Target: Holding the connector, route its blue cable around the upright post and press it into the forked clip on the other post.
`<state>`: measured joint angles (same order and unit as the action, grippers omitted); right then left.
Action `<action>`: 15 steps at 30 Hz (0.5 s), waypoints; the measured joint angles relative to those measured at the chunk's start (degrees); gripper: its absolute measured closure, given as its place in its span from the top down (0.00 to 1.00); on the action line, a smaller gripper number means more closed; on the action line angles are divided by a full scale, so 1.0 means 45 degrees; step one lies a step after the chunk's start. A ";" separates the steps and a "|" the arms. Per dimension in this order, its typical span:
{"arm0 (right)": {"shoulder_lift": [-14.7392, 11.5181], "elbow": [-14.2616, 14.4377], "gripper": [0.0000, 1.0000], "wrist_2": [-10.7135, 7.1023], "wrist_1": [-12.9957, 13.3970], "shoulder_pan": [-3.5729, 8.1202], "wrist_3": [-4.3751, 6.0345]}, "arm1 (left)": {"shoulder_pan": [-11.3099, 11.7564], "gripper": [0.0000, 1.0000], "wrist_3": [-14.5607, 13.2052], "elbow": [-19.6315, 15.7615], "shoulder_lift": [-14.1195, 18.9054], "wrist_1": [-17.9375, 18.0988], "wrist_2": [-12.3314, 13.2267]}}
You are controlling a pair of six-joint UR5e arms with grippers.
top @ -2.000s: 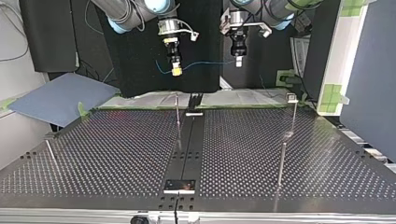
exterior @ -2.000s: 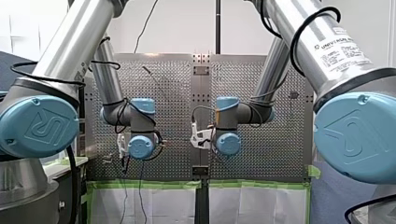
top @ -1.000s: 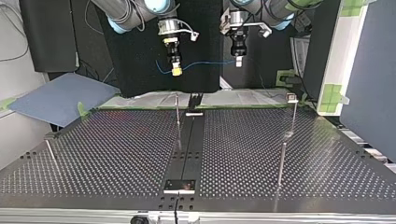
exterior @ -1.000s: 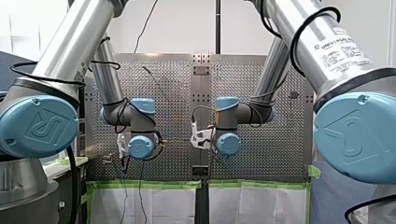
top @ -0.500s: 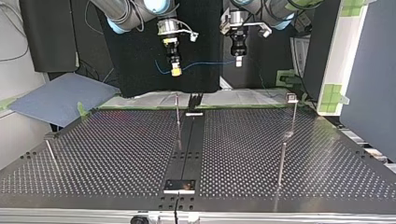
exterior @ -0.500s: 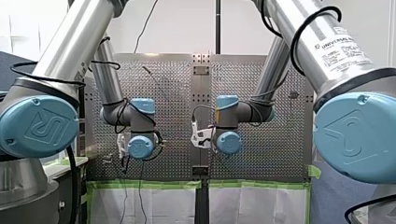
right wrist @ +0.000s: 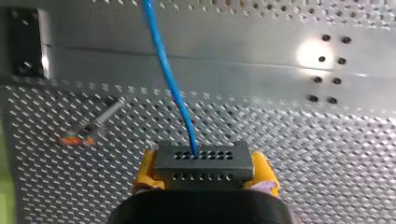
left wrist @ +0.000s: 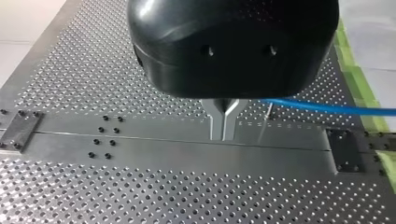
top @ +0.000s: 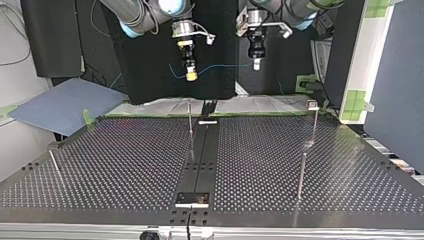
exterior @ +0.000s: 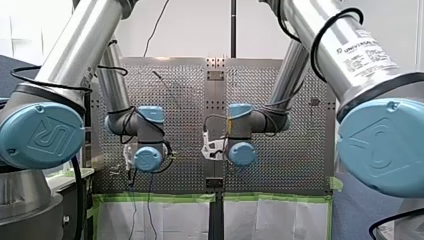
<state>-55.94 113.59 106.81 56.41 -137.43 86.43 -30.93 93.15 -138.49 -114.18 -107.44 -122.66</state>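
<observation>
Ahead of my right gripper (right wrist: 205,169), a round white glare burns on the metal rail (right wrist: 310,53). Around the fingers (left wrist: 216,123) of my left gripper (left wrist: 223,137) the perforated table (left wrist: 140,196) gleams evenly under bright light.

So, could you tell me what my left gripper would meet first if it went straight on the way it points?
Probably the metal rail down the middle of the perforated table: my left gripper, shut on the blue cable, points at it with nothing between, though depth is unclear.
</observation>
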 joint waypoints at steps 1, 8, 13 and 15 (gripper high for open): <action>0.0116 -0.0116 0.00 0.0117 -0.0114 -0.0115 0.0113 | 0.0005 0.00 0.0001 -0.0041 0.0000 0.0018 0.0010; 0.1072 -0.1073 0.00 0.1071 -0.1069 -0.1073 0.0815 | 0.0011 0.00 0.0003 -0.0094 -0.0003 0.0044 0.0023; 0.1777 -0.1779 0.00 0.1778 -0.1556 -0.1777 0.0885 | 0.0012 0.00 0.0003 -0.0097 -0.0004 0.0045 0.0023; 0.2089 -0.2089 0.00 0.2071 -0.1616 -0.2085 0.0889 | 0.0013 0.00 0.0003 -0.0098 -0.0004 0.0045 0.0024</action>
<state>-46.54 104.19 116.13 49.14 -146.82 90.44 -30.87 93.16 -138.93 -114.20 -107.24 -122.56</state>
